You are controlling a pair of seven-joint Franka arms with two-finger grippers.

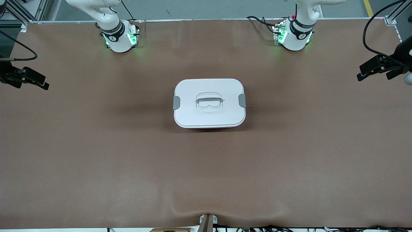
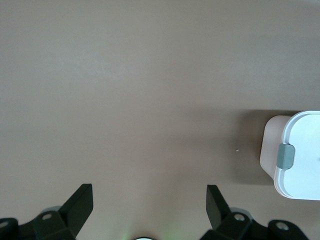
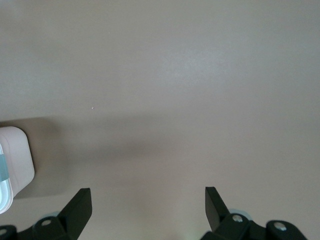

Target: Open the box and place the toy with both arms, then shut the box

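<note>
The box (image 1: 209, 103), a rounded-rectangular translucent pink plastic tub under a flat white lid (image 1: 222, 119), sits at the centre of the frame on the brown surface (image 1: 96, 154), both grey side clips (image 1: 176, 102) down. The left gripper (image 1: 379, 68) hangs at the frame's right edge, the right gripper (image 1: 27, 79) at its left edge, each with fingers (image 2: 80, 202) spread wide and holding nothing.

Box (image 1: 209, 103): rounded-rectangular tub, pale pink wall, flat white lid (image 1: 209, 114) seated and closed. Grey clips (image 1: 176, 102) at both short ends lie against the lid. Recessed handle (image 1: 209, 101) at lid centre. Stands upright at mid-table, between both arm bases' ends.
</note>
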